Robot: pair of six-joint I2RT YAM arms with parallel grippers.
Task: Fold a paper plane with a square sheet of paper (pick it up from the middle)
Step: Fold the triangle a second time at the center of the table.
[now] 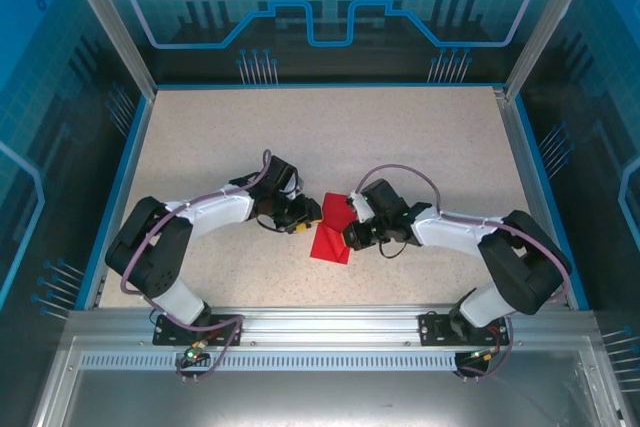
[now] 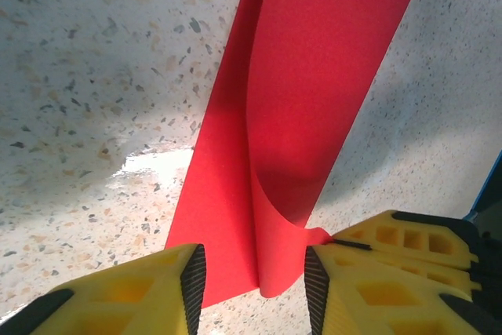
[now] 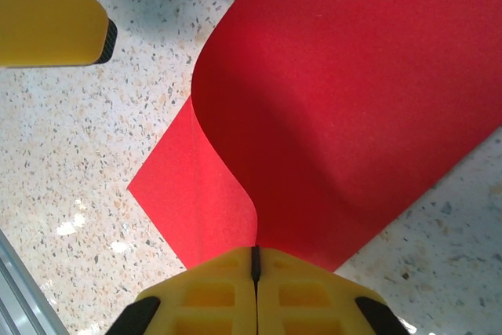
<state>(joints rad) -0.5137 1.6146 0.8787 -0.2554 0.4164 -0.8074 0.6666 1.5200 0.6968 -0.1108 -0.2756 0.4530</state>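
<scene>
At the middle of the speckled counter [image 1: 330,137], toward its near edge, the square sheet of paper [image 1: 332,237] lies between the two arms, bright red and partly doubled over on itself. The left pincer [image 1: 305,215] and the right pincer [image 1: 350,234] meet over it from opposite sides. Seen from the right wrist, the right pincer [image 3: 255,260] is closed, its yellow fingers pressed together along a thin seam. It pinches the sheet [image 3: 353,100] where the upper layer bends up off the lower one in a soft curve rather than a sharp crease. A flat corner of the lower layer points out across the counter, and one yellow finger [image 3: 47,13] of the left pincer sits just beyond the paper at the upper left. Seen from the left wrist, the left pincer [image 2: 252,272] stands open, its fingers [image 2: 141,288] apart. The near edge of the sheet [image 2: 306,76] sits in the gap, a raised flap curling upward from it. The paper is held by the right pincer on the right of that view and rests partly flat on the counter.
</scene>
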